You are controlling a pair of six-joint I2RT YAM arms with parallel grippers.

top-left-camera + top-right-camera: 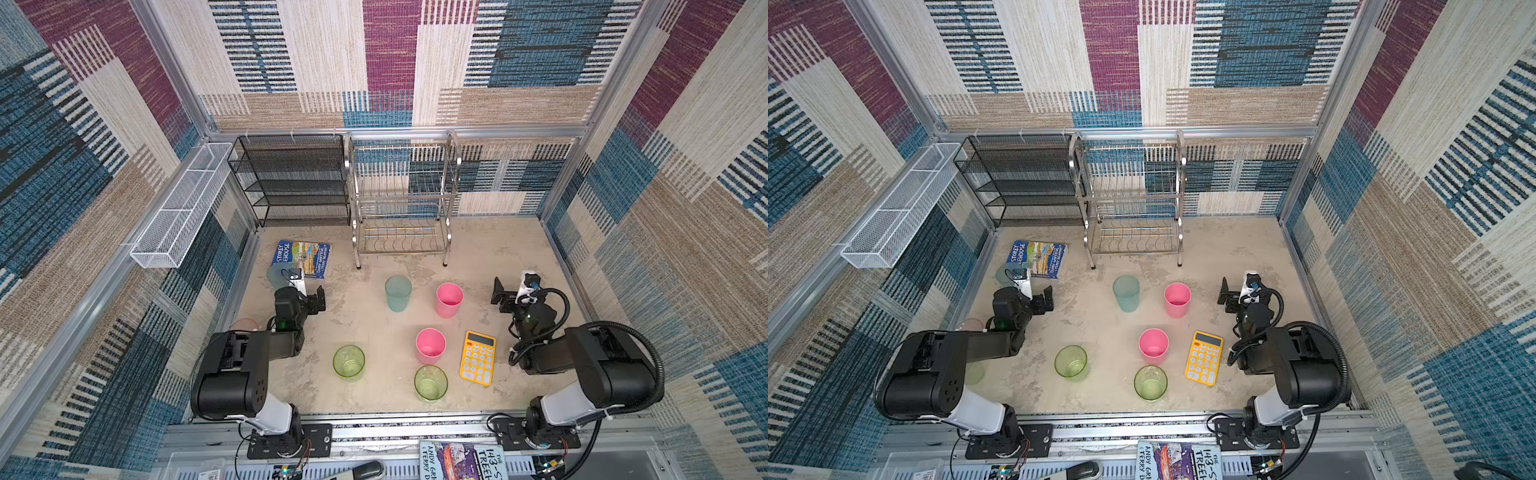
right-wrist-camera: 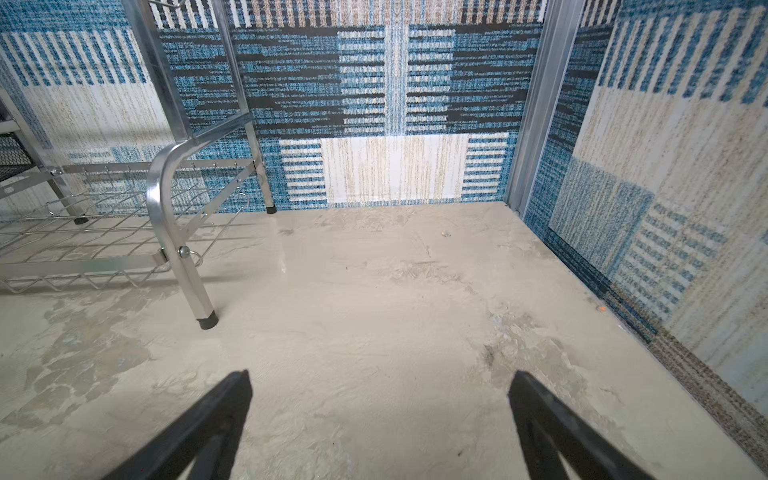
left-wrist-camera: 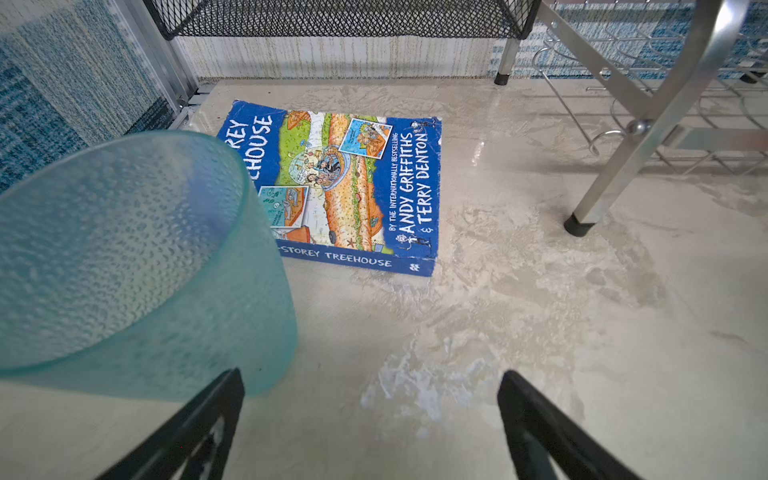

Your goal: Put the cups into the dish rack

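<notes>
The silver dish rack (image 1: 400,196) stands empty at the back wall. Upright on the table are a teal cup (image 1: 398,293), two pink cups (image 1: 449,299) (image 1: 430,345) and two green cups (image 1: 348,362) (image 1: 430,382). My left gripper (image 1: 316,302) is open at the left, holding nothing. A second teal cup (image 3: 137,266) stands just beside one of its fingers, outside the jaws. A salmon cup (image 1: 245,324) peeks out behind the left arm. My right gripper (image 1: 500,297) hangs open over bare table, right of the rack's leg (image 2: 203,307).
A blue book (image 1: 302,258) lies in front of the black mesh shelf (image 1: 295,183). A yellow calculator (image 1: 478,357) lies right of the nearer pink cup. A white mesh trough (image 1: 183,208) hangs on the left wall.
</notes>
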